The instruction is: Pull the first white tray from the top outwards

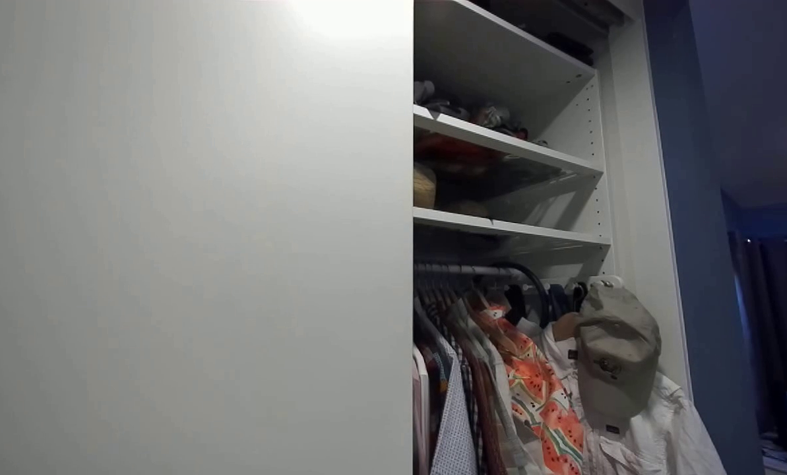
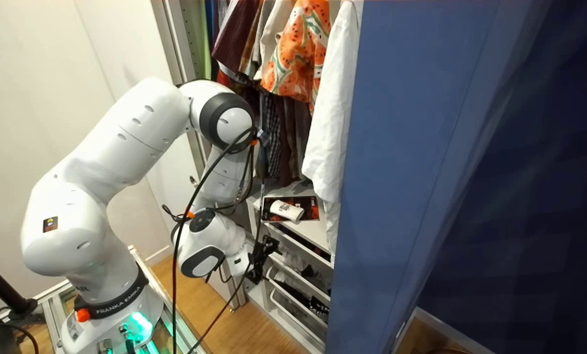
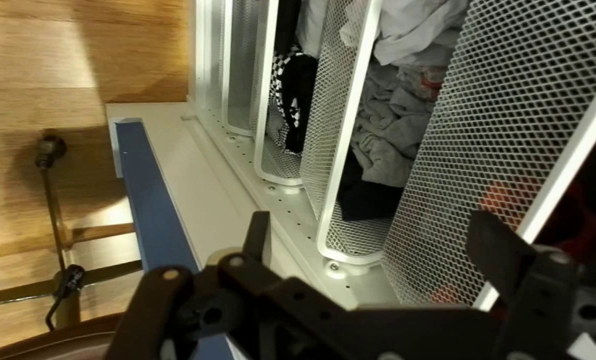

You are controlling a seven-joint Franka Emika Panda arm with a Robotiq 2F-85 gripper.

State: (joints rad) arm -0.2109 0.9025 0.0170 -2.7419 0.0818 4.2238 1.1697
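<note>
The top white tray [image 2: 305, 249] is a mesh basket under the cabinet's white top panel. In the wrist view, where the stack lies sideways, this tray [image 3: 477, 125] is at the right, with red cloth behind its mesh and a white front rim. My gripper [image 3: 377, 232] is open with nothing between its fingers. One dark finger overlaps the top tray's mesh and rim in the picture; the other lies over the cabinet side. I cannot tell whether either touches. In an exterior view the gripper [image 2: 265, 258] is in front of the trays' near end.
Lower mesh trays [image 3: 347, 150] hold grey and black clothes. A white cup [image 2: 287, 211] lies on the top panel under hanging shirts [image 2: 293, 49]. A blue wall [image 2: 411, 172] borders the cabinet. A black cable hangs along the arm. Shelves [image 1: 512, 142] show higher up.
</note>
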